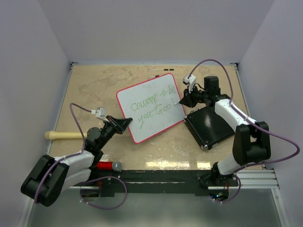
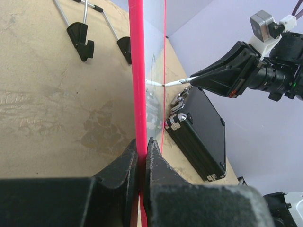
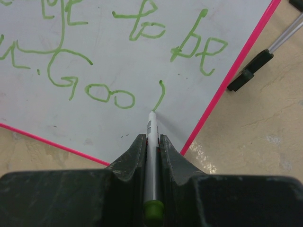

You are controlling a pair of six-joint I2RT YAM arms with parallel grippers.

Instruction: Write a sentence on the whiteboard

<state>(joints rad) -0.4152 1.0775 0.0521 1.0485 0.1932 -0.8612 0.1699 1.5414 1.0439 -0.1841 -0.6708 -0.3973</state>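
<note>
The whiteboard [image 1: 150, 108], white with a red rim, lies tilted in mid table with green handwriting on it. My left gripper [image 1: 124, 124] is shut on its near left rim; in the left wrist view the red rim [image 2: 138, 71] runs between my fingers [image 2: 141, 151]. My right gripper [image 1: 185, 100] is shut on a green marker [image 3: 151, 137]. The marker tip touches the board [image 3: 118, 56] at the lower end of a fresh green stroke, right of "Goo". The marker also shows in the left wrist view [image 2: 176, 82].
A black case [image 1: 210, 124] lies right of the board under my right arm. The board's wire stand feet [image 1: 161, 73] lie behind it. A beige handle [image 1: 64, 135] lies at the left. A red and grey object [image 1: 108, 166] lies near the front rail.
</note>
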